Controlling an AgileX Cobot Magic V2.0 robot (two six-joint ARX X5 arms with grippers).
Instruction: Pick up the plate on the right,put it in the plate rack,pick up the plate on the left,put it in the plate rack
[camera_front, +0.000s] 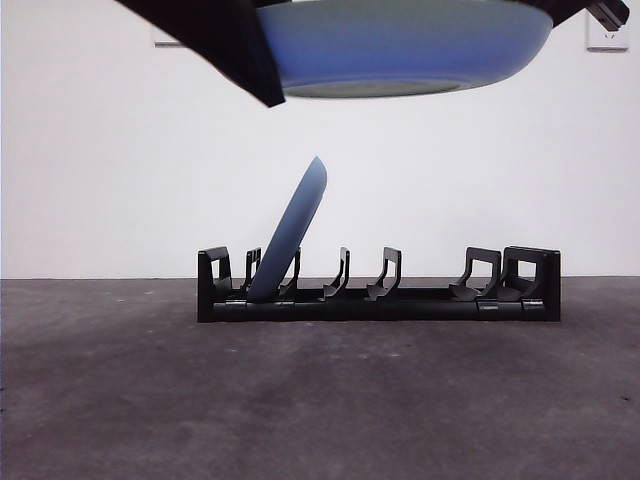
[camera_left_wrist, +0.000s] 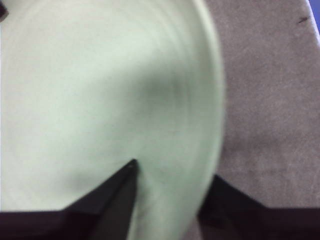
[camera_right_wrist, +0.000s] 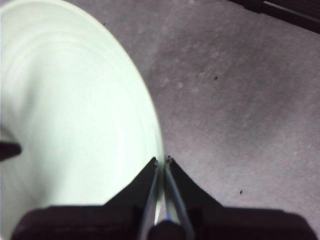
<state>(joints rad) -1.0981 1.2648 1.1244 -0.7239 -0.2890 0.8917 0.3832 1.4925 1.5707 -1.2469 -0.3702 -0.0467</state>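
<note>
One plate already leans in the plate rack, in a slot near the rack's left end as the front view shows it; its rim tips rightward over the prongs. That looks like the first half of the task done. The second plate is lifted off the table and hangs flat, high above the rack, so what is left is to tilt it on edge and lower it into a free slot.

The left gripper is closing on this lifted plate: one jaw lies across the pale upper face and the other passes under the rim, with the rim between them. In the front view a dark jaw crosses the plate's left edge, which I take to be this gripper.

The right gripper has its jaws pressed nearly together right at the rim of the same plate. They seem to pinch the thin edge, though the hold is not plain to see. Bare table lies beyond it.
</note>
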